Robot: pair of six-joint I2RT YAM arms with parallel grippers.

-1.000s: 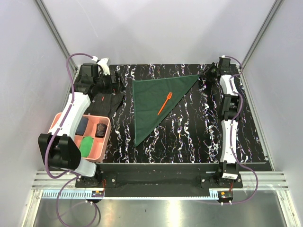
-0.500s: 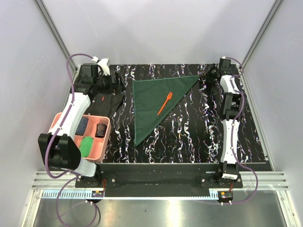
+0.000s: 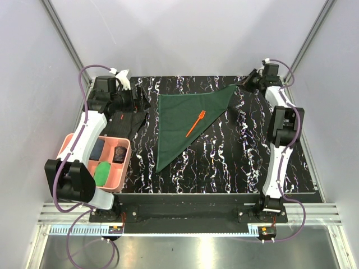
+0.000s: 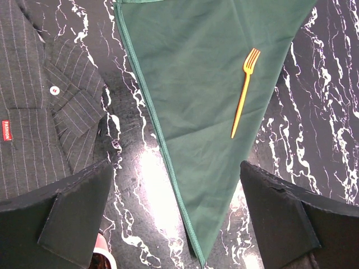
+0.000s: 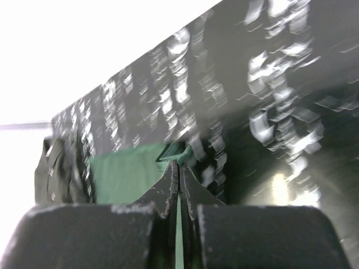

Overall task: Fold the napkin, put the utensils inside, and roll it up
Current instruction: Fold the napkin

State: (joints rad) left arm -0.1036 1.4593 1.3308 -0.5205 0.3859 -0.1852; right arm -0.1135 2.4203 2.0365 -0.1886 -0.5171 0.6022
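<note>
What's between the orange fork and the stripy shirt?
Green napkin under the fork, then a strip of bare black marbled table before the shirt; the left wrist view shows it.

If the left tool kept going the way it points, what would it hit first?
The left tool would probably meet the napkin first, near its long edge, not the fork; depth is unclear.

The napkin [image 3: 179, 120] lay on the tabletop [image 3: 235, 162] as a green triangle, one long point toward the near edge; the fork [image 3: 195, 123] rested aslant on it, tines far; the right claw [image 3: 247, 86] was closed at the napkin's far right tip; the left claw [image 3: 140, 102] hung over a shirt [image 3: 126, 123] at far left; a pink tray [image 3: 124, 162] sat just nearer.
</note>
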